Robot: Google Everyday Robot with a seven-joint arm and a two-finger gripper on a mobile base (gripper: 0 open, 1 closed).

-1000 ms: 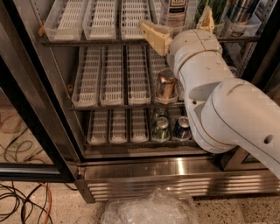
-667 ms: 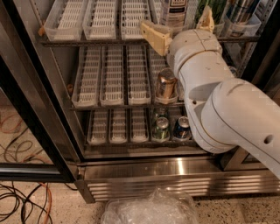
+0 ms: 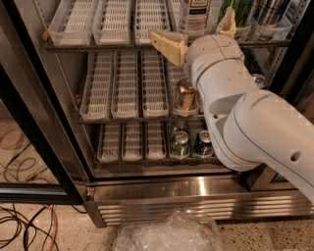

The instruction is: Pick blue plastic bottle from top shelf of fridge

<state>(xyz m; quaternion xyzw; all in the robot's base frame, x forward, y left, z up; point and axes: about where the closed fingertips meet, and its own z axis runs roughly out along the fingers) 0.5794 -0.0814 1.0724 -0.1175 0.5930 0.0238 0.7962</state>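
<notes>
At left on the top shelf [image 3: 68, 47] of the fridge [image 3: 186, 193]: only white lane trays [image 3: 115, 17]. Right of those, the blue plastic bottle [image 3: 194, 12], upright near the shelf's front, seemingly flanked by the tan fingers [image 3: 167, 45] of the gripper [image 3: 191, 25], spread wide and holding nothing. Probably heavy with liquid, thin-walled and slick at the label; best squeezed moderately around the lower body. Farther right, a green bottle [image 3: 240, 10] close by, worth avoiding.

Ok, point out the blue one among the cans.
The blue can on the lowest rack, right of the green can; the copper can stands one rack higher. The gripper is up at the top shelf.
</notes>
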